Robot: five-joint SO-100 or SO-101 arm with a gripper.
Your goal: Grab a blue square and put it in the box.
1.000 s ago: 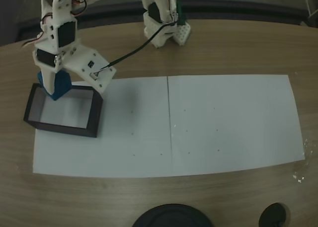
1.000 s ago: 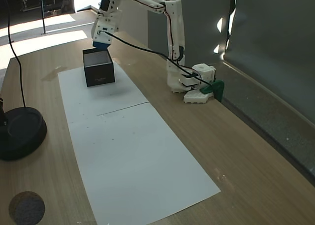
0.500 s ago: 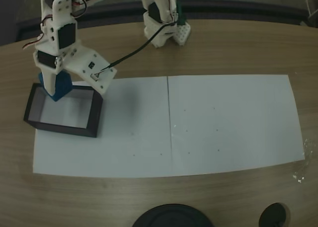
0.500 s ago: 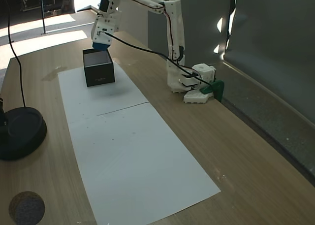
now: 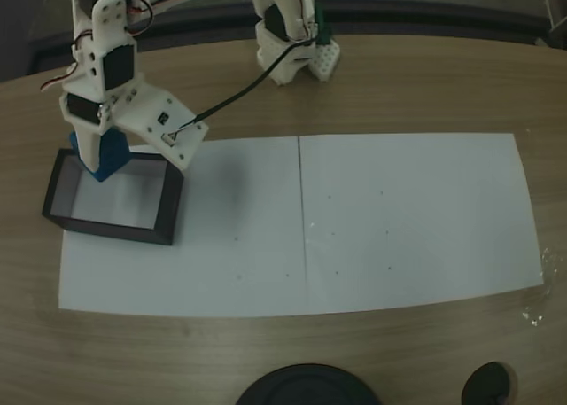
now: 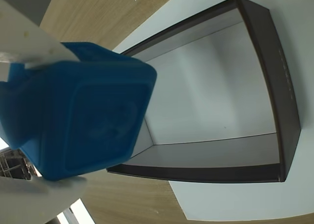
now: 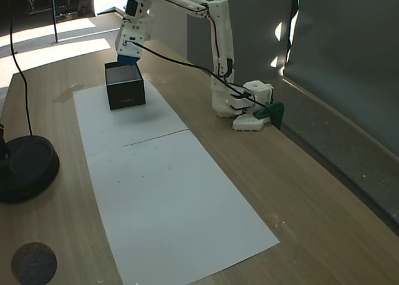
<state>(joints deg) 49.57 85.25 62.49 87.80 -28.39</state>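
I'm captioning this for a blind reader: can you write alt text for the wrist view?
A blue cube held in the claw fills the left side, above the edge of an open black box with a pale, empty inside. The box sits on white paper over a wooden table.

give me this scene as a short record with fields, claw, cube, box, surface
claw: shut on the blue cube, above the box's edge
blue cube: held off the surface, not yet in the box
box: black walls, pale inside, nothing seen in it, standing on the white paper
white paper: sheets lying flat on the wooden table
wooden table: arm base at the far edge in a fixed view
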